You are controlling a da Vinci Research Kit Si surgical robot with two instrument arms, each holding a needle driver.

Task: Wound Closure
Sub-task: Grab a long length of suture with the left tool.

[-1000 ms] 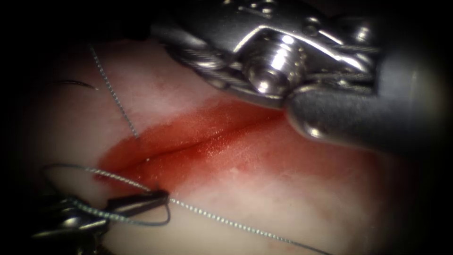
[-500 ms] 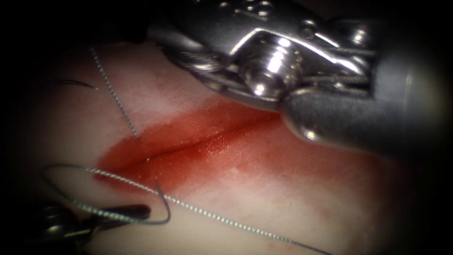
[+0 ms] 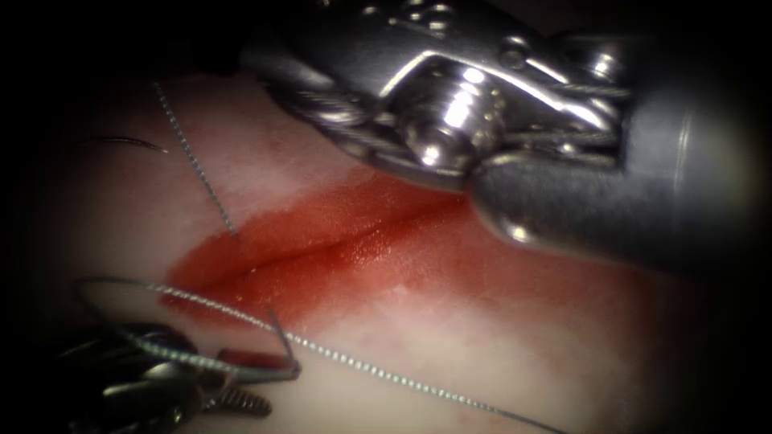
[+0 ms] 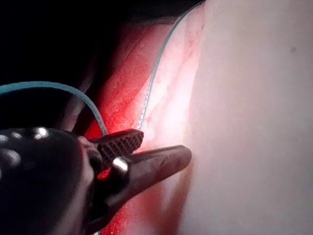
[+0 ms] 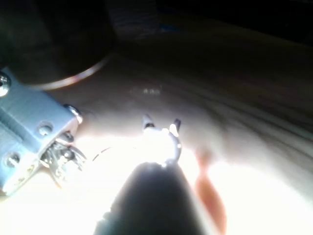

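Teal thread point(image 3: 362, 370) lies slack across the tissue point(image 3: 498, 354). One strand comes down from the far side to the cut point(image 3: 322, 245), and another runs off toward the near right. A springy loop of it curls at the cut's left end.

The left hand point(image 3: 249, 379) sits at that loop with its two jaws parted. The loop lies across the gap between them but is not clamped, so this hand grips nothing. In the right wrist view the right hand point(image 5: 161, 122) shows two tips standing apart above the tissue, with nothing seen between them.

A thin dark curve point(image 3: 121, 142) rests on the tissue well left of the cut. It may be the needle, but I cannot tell for sure, and neither hand holds it.

The thread looks light, limp and slick, more so where the red fluid point(image 3: 362, 265) wets it. It is best taken squarely in the serrated part of the jaws, away from the kinked bend. The tissue looks soft, wet and easily torn at the cut's edges.
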